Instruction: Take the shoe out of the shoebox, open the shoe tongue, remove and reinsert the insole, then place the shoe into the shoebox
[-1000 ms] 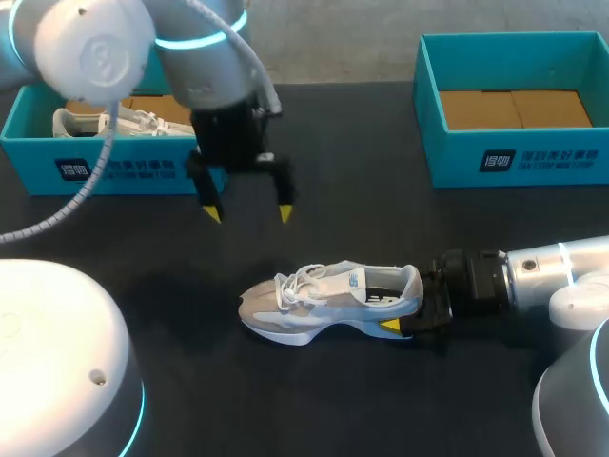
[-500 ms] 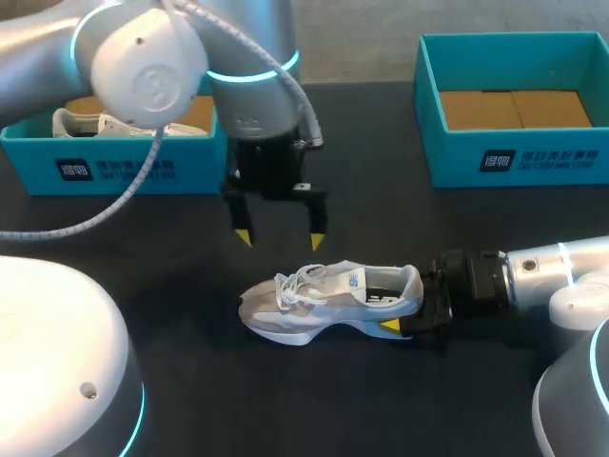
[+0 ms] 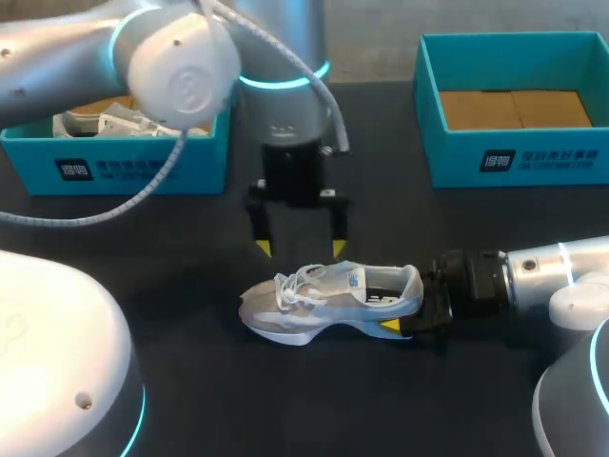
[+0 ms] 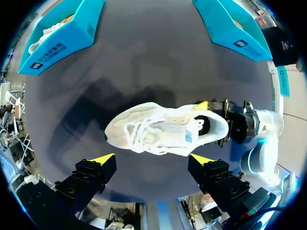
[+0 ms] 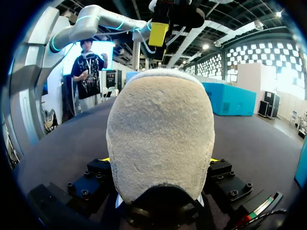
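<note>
Resting sole-down on the dark matte table (image 3: 381, 209), the pale mesh shoe (image 3: 324, 300) has its rounded, fuzzy heel (image 5: 160, 134) clamped in the right gripper (image 3: 407, 310), while the left gripper (image 3: 299, 249) hangs spread-fingered above its laces (image 3: 295, 282).

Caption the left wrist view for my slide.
White sneaker ahead of the open left gripper, heel held by the right gripper.

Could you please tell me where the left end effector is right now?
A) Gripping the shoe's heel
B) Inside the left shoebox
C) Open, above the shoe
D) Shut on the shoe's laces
C: the left end effector hangs over the shoe with its yellow tips spread apart and nothing between them.
</note>
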Motion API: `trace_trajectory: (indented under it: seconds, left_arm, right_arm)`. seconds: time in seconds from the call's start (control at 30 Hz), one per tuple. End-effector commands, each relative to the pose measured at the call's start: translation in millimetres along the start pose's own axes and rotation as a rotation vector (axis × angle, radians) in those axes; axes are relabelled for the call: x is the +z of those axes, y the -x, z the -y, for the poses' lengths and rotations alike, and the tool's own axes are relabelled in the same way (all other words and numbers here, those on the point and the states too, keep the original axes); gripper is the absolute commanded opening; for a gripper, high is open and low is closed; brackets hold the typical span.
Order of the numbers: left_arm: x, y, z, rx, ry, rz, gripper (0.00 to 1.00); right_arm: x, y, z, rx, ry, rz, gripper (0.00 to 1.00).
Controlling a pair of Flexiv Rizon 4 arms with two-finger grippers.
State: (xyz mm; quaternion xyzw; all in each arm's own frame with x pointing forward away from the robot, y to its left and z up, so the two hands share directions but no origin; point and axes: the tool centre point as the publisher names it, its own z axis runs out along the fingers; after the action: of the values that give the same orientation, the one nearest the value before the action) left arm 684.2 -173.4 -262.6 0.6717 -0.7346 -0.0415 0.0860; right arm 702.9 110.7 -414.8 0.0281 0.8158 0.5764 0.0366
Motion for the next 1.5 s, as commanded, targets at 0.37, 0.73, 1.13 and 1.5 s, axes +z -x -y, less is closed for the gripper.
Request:
trace_trajectory:
  seconds: [0.37, 0.73, 1.13, 1.5]
  left_arm:
    - [28, -49.2, 4, -0.06, -0.021, 0.112, 1.0]
    - [45, -59.2, 8, -0.08, -0.033, 0.175, 1.0]
    - [64, -60.3, 14, -0.109, -0.008, 0.244, 1.0]
    - [74, -60.9, 14, -0.125, -0.007, 0.309, 1.0]
  right_arm:
    - [1, -1.5, -0.7, 0.0, -0.004, 0.002, 0.0]
    - [1, -1.5, -0.7, 0.0, -0.004, 0.002, 0.0]
    - [1, -1.5, -0.7, 0.0, -0.004, 0.002, 0.0]
    - [1, -1.5, -0.7, 0.0, -0.004, 0.002, 0.0]
